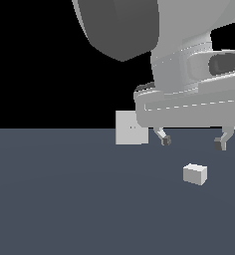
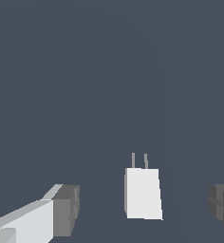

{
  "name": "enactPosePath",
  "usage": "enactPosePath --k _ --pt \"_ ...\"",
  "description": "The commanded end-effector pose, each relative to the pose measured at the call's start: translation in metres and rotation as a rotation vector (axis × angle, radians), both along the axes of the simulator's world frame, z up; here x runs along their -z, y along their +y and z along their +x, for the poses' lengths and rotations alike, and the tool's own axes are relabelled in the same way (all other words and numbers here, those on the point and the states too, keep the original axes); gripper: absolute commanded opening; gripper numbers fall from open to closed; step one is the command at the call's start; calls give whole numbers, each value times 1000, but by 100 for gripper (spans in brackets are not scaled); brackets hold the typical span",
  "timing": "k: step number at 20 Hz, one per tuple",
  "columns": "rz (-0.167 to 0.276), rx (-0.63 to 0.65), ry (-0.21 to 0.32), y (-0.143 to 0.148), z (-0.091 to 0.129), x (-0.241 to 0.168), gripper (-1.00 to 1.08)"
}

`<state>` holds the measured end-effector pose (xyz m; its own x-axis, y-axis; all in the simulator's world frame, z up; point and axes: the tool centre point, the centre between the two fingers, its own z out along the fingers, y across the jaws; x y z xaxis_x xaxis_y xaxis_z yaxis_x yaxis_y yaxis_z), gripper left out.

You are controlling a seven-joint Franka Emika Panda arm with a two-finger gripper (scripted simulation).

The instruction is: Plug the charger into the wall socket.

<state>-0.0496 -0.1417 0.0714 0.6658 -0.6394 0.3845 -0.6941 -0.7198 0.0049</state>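
Two things sit on the dark grey bench [image 1: 64, 199]: the charger [image 1: 195, 174], a small pale box lying free, and the wall socket [image 1: 129, 128], an upright square plate farther back toward the exterior view's left, well apart from the box. The arm's fingers [image 1: 191, 142] hang spread wide above the bench with nothing between them, just behind and above the charger. From the wrist view the charger [image 2: 143, 192] lies between the two fingertips [image 2: 66, 210] and shows two thin prongs at its far end, which the exterior view hides. Only the exterior view shows the socket; part of its edge is covered by the arm.
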Motion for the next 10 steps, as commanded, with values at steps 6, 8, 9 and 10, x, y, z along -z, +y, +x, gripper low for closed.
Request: enactPosePath --k 6,8,9,10 --pt "-9 44 -15 -7 -6 8 100" --pt "-8 40 -13 -7 -6 8 100" --pt "-8 40 -13 -7 -6 9 100" --pt "-8 40 -13 -6 -6 10 100"
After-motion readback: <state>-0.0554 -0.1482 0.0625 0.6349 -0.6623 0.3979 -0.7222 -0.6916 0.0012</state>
